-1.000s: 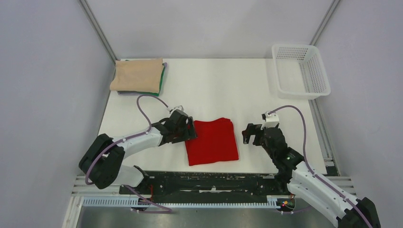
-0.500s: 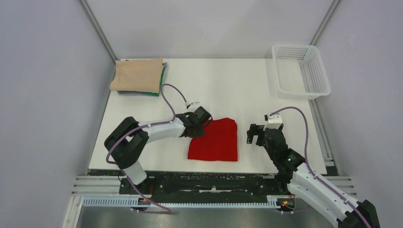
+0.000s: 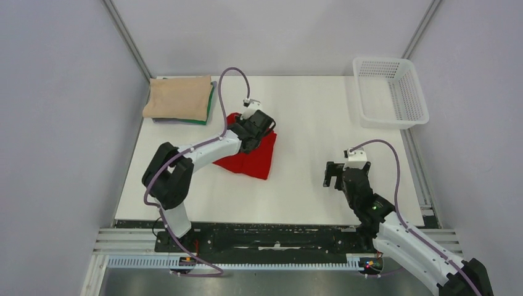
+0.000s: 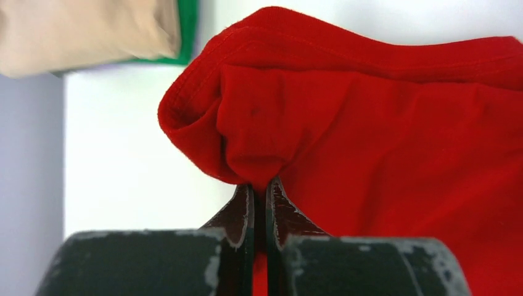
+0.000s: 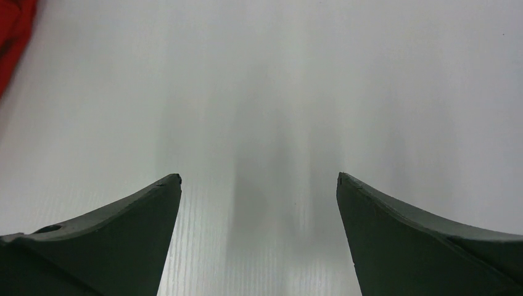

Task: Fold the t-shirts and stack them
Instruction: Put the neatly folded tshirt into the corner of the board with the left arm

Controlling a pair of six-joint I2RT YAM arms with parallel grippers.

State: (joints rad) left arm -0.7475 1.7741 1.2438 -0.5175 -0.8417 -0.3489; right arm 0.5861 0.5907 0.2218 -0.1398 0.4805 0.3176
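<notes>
The red t-shirt lies folded but rumpled left of the table's middle, one edge lifted. My left gripper is shut on that bunched edge; in the left wrist view the red t-shirt puckers just past the gripper. A folded beige t-shirt rests on a dark green t-shirt at the back left, and they show as beige t-shirt and green t-shirt ahead of the left gripper. My right gripper hangs open over bare table, nothing between its fingers.
A white mesh basket stands at the back right corner. Grey walls close in both sides. A sliver of red cloth shows at the right wrist view's upper left edge.
My left gripper shut on the red t-shirt's left edge and pulled it back and left, toward the beige stack. The right gripper drew slightly nearer to its base, still open.
</notes>
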